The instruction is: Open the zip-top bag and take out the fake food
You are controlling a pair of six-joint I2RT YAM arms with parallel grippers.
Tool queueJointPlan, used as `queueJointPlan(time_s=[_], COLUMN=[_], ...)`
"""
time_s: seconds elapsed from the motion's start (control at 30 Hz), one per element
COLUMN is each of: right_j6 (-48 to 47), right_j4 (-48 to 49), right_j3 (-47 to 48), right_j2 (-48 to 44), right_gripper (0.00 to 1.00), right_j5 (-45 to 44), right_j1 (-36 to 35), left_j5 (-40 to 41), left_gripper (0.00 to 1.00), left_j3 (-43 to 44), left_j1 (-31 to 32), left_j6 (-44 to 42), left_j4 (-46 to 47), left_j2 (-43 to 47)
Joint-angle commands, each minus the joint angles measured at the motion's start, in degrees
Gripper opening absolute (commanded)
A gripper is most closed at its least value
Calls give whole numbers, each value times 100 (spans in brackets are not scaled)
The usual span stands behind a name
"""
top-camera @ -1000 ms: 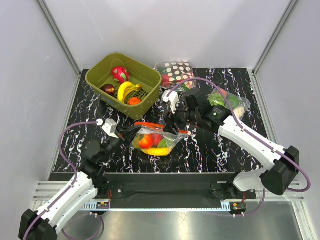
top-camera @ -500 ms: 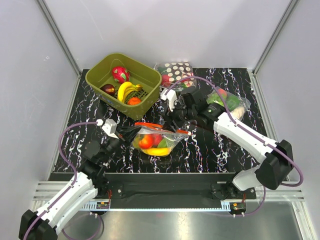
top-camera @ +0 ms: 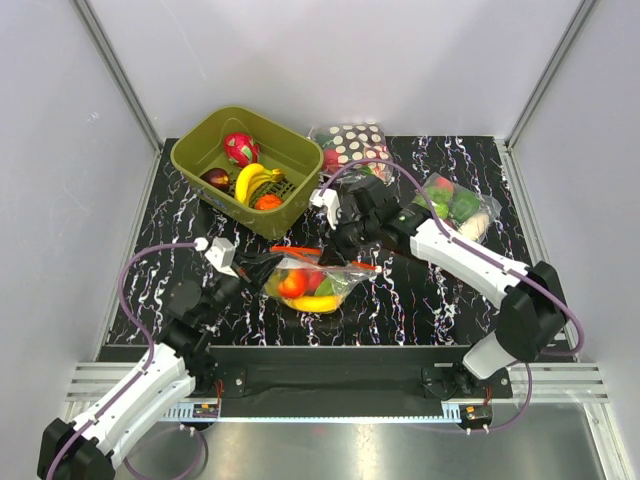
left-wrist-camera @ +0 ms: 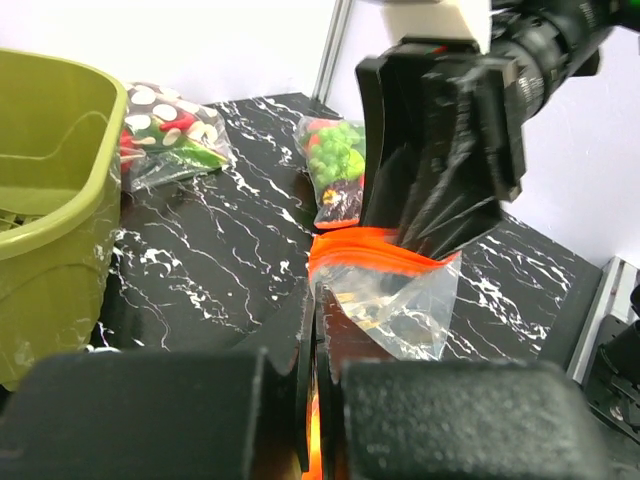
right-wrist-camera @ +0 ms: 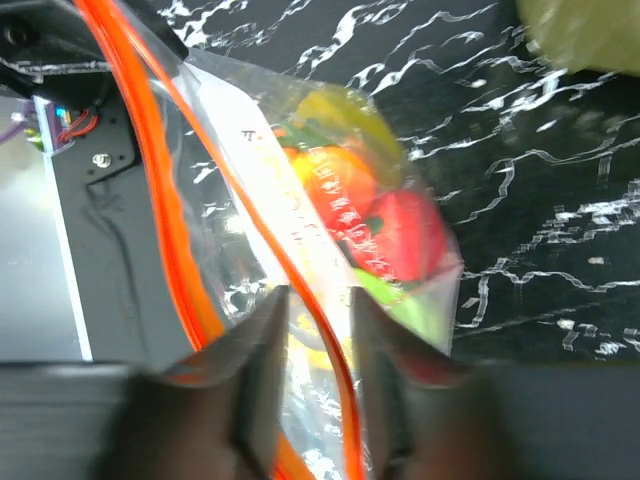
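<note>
The zip-top bag [top-camera: 335,272] is held up above mid-table, its orange-red strip [top-camera: 300,250] along the top edge. The fake food [top-camera: 296,285] shows through the plastic: a red fruit, a yellow banana, orange and green pieces. My left gripper [top-camera: 262,266] is shut on the bag's left end; in the left wrist view the orange strip [left-wrist-camera: 380,252] runs from its jaws [left-wrist-camera: 320,315]. My right gripper [top-camera: 345,250] reaches down at the bag's mouth. In the right wrist view its fingers [right-wrist-camera: 318,315] stand a little apart on either side of one orange strip [right-wrist-camera: 300,275], with the red fruit [right-wrist-camera: 405,232] beyond.
An olive basket [top-camera: 195,140] at the back left holds a dragon fruit [top-camera: 240,148], a banana and other toys. A polka-dot bag [top-camera: 352,140] lies behind the right arm. A bag of green and red vegetables [top-camera: 455,205] sits at the right.
The right gripper has shifted left over the bag's mouth and its jaws have narrowed around the orange strip. The left gripper has kept its hold, unmoved.
</note>
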State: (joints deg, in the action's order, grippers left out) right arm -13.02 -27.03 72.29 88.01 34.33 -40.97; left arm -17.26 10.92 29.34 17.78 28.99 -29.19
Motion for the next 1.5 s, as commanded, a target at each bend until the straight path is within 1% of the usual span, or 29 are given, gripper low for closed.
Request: queueJointPlan(time_s=[0.0, 0.03, 0.07, 0.1, 0.17, 0.2, 0.33, 0.43, 0.47, 0.5, 0.57, 0.67, 0.73, 0.77, 0.9, 0.97, 1.0, 1.03, 1.17, 1.2, 1.27, 1.37, 1.47], right_j6=[53, 97, 141, 194, 308, 326, 536, 729, 782, 835, 1020, 1257, 1266, 1301, 1556, 1548, 1565, 1565, 1600, 1618, 1662, 1697, 1697], right_j4=[171, 154, 171, 189, 250, 242, 119, -66, -101, -101, -49, 74, 127, 162, 224, 241, 242, 233, 303, 338, 443, 505, 575], right_j3=[224, 259, 311, 329, 329, 338, 408, 540, 575, 576, 576, 541, 532, 523, 453, 391, 374, 347, 189, 154, 31, -57, -154], right_j2=[111, 94, 59, 33, -134, -178, -442, -547, -583, -618, -714, -829, -890, -891, -952, -970, -961, -952, -917, -908, -908, -882, -864], right_gripper=[27, 1, 0, 0, 0, 0, 0, 0, 0, 0, 0, 0, 0, 0, 0, 0, 0, 0, 0, 0, 0, 0, 0], right_j5=[408, 356, 260, -63, -495, -915, -1621, -2122, -2236, -2464, -2597, -2685, -2712, -2686, -2694, -2642, -2624, -2607, -2423, -2361, -2212, -2053, -1895], right_j1=[19, 19, 28, 19, 19, 28, 159, 326, 379, 432, 642, 906, 924, 916, 915, 915, 915, 915, 915, 915, 915, 915, 915], left_j5=[-111, -7, 46, 116, 275, 302, 442, 337, 302, 232, 82, -23, -119, -164, -331, -392, -419, -436, -314, -296, -278, -199, -243], left_gripper=[1, 14, 28, 39, 53, 55, 58, 58, 58, 55, 53, 54, 57, 57, 60, 62, 63, 64, 66, 66, 67, 68, 70], left_j3=[349, 402, 559, 648, 867, 903, 1070, 1254, 1298, 1334, 1457, 1588, 1755, 1826, 2028, 2028, 2020, 2063, 2309, 2327, 2432, 2661, 2731], left_j1=[1, -7, -8, -8, -7, 1, -8, 1, 1, 19, 89, 300, 431, 475, 564, 573, 573, 581, 590, 590, 590, 599, 599], left_j6=[-73, -73, -73, -99, -56, -21, 217, 401, 550, 595, 717, 841, 894, 972, 1280, 1543, 1640, 1728, 1966, 2001, 2097, 2186, 2343], left_j4=[204, -49, -226, -401, -763, -816, -965, -1018, -984, -931, -720, -246, -18, 27, 448, 983, 1194, 1571, 1794, 1985, 2075, 1953, 2206], left_j2=[-52, -60, -69, -69, -17, 79, 238, 46, -25, -121, -446, -964, -1289, -1691, -2599, -2880, -3178, -3311, -3997, -4224, -4436, -4867, -5175])
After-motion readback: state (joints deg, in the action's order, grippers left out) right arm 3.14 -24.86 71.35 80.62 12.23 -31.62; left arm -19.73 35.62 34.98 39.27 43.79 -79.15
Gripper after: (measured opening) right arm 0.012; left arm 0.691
